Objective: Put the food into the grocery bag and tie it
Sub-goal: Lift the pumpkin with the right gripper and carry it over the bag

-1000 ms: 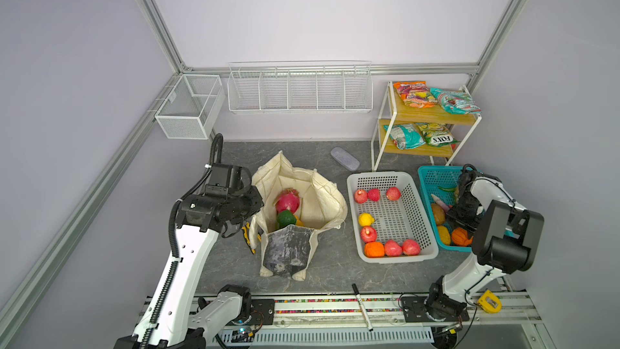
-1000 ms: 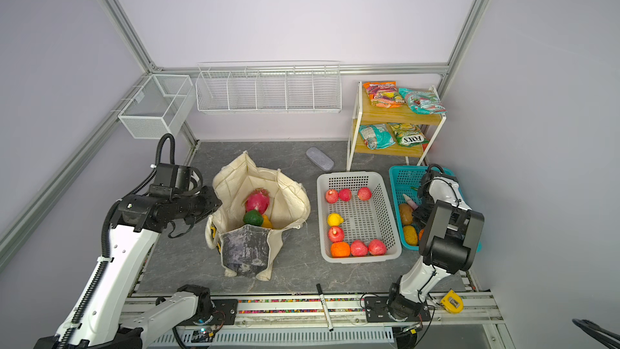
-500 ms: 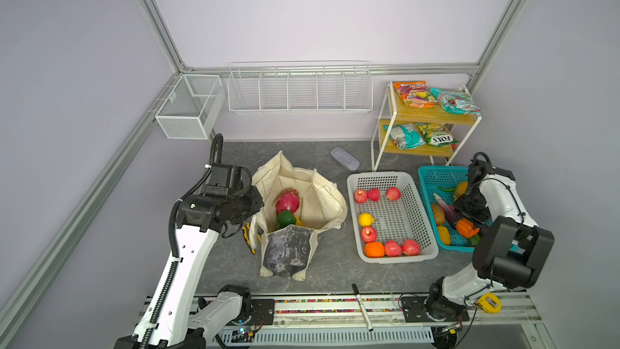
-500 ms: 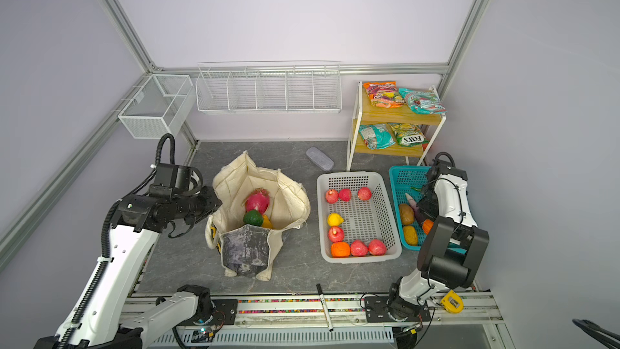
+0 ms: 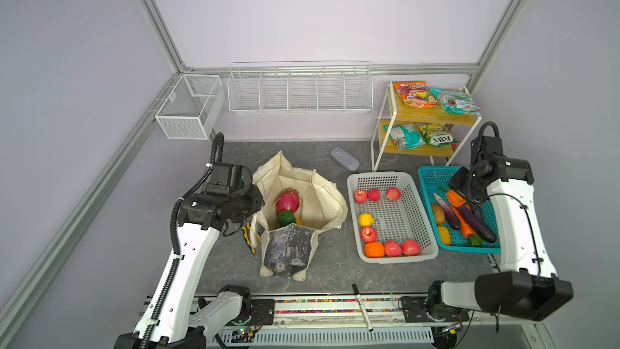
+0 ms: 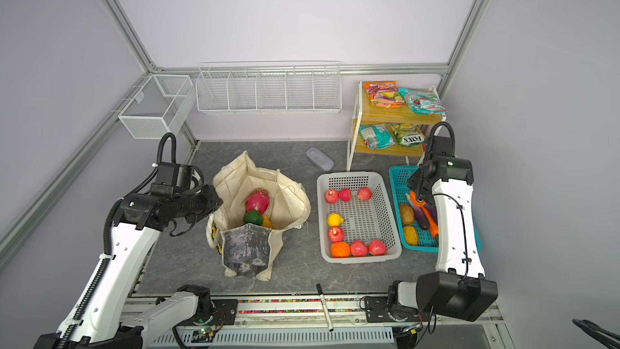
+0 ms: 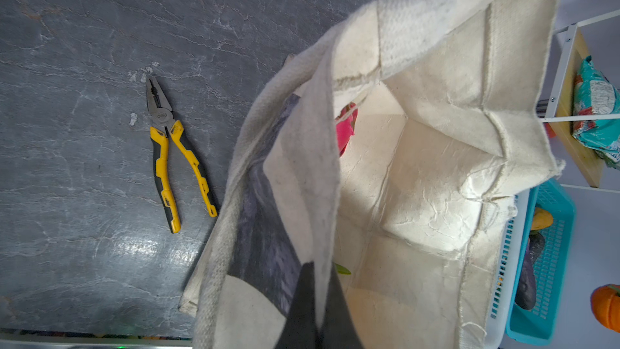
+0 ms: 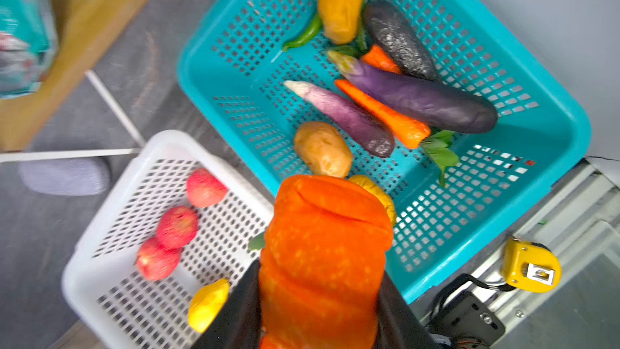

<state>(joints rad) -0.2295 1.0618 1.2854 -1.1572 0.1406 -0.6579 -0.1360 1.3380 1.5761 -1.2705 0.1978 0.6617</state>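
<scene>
Grey counter [image 5: 332, 270] carried the grocery bag [image 5: 322, 203]; left jaws pinched its rim, probably to hold it open, while right jaws clamped a pumpkin [image 8: 322, 253] between them.

A dark grey, stone-patterned table [image 5: 302, 152] carries everything. Standing directly on it is a cream cloth bag [image 5: 322, 203], with yellow-handled pliers [image 7: 163, 119] lying just beside it. A grey case [image 5: 345, 159] lies near the back. A white basket [image 5: 399, 258] and a teal basket [image 5: 436, 176] sit side by side. A two-tier rack [image 5: 432, 117] stands in the back corner, and each wooden tier holds two snack packets [image 5: 416, 94].
</scene>
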